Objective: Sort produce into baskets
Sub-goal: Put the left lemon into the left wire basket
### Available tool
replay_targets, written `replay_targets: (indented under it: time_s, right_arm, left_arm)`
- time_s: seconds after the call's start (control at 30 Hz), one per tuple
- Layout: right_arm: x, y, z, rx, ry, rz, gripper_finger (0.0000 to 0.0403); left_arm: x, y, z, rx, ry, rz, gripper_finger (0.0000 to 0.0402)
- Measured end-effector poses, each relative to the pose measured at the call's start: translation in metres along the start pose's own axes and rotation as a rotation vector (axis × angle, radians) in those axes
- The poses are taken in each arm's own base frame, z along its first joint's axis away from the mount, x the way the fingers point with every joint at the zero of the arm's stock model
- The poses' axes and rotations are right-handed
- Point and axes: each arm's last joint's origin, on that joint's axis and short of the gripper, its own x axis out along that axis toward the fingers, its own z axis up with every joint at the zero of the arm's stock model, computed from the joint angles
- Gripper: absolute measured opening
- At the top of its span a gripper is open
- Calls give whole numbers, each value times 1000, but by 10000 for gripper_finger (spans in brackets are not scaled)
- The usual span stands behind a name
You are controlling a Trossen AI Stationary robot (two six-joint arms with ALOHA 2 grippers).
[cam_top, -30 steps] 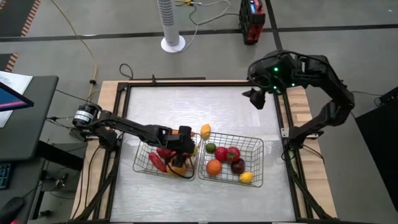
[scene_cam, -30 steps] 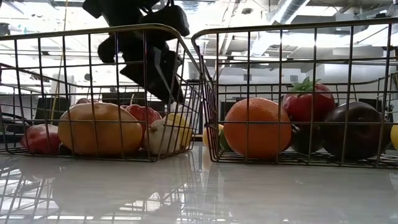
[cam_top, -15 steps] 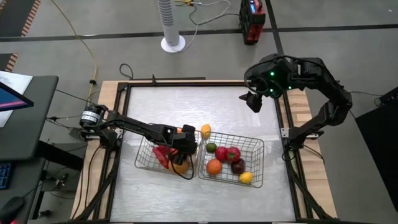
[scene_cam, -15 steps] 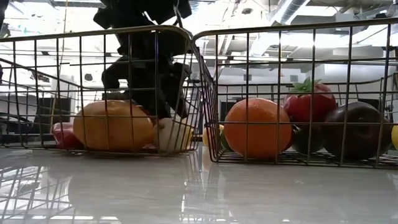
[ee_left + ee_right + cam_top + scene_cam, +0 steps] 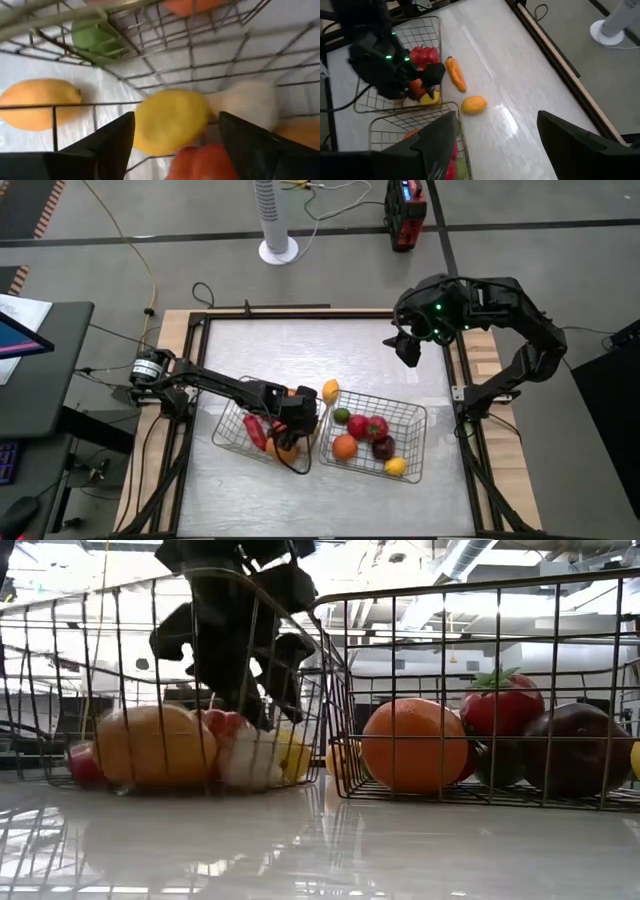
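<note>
High view, both arms over the pale glossy worktop (image 5: 300,345). My left tool (image 5: 297,420) is lowered into the left silver wire-mesh basket (image 5: 232,438), at that basket's right side, next to the right silver wire-mesh basket (image 5: 410,420); the two baskets sit side by side at the near middle of the worktop. My left tool is set wide, its fingers (image 5: 107,142) apart with nothing pinched between them; in the left wrist view a round yellow fruit (image 5: 170,120) lies in the gap, with a whitish bulb-shaped vegetable (image 5: 247,102) just beside it and a red piece (image 5: 202,162) nearer the camera.

The left basket holds a long red pepper (image 5: 253,431) and an orange-yellow rounded fruit (image 5: 280,448). In the low view this basket stands flat on the worktop. The right basket holds a small green fruit (image 5: 340,417), a red tomato-like fruit with a green top (image 5: 374,427), an orange (image 5: 345,447), a dark maroon fruit (image 5: 382,447) and a small yellow lemon (image 5: 396,466).

A yellow-orange mango-shaped fruit (image 5: 330,390) lies on the worktop just beyond the far rims of the baskets. In the right wrist view an orange carrot (image 5: 456,75) lies near it.

My right tool (image 5: 407,345) hangs above the far right part of the worktop, well apart from the baskets, fingers wide, carrying nothing.
</note>
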Motion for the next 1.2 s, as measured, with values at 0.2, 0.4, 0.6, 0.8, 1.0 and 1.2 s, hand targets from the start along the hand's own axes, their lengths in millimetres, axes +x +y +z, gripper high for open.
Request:
replay_targets:
  time_s: [0.2,0.4,0.6,0.8,1.0,1.2]
  right_arm:
    - [0,2,0,-8,-10,1,302]
    - [-1,2,0,-6,-11,1,302]
    - [0,2,0,7,-12,1,302]
    - [-1,5,0,18,-12,11,302]
    - [-2,9,-1,14,-12,17,302]
    - [-2,9,-1,14,-18,2,302]
  left_arm:
    - [-4,-1,2,41,22,-35,303]
    - [-4,-1,2,162,21,-12,298]
    - [6,2,1,307,19,-2,285]
    - [22,3,-2,375,12,14,275]
    - [26,4,-2,376,18,35,254]
    - [26,1,-3,382,41,26,207]
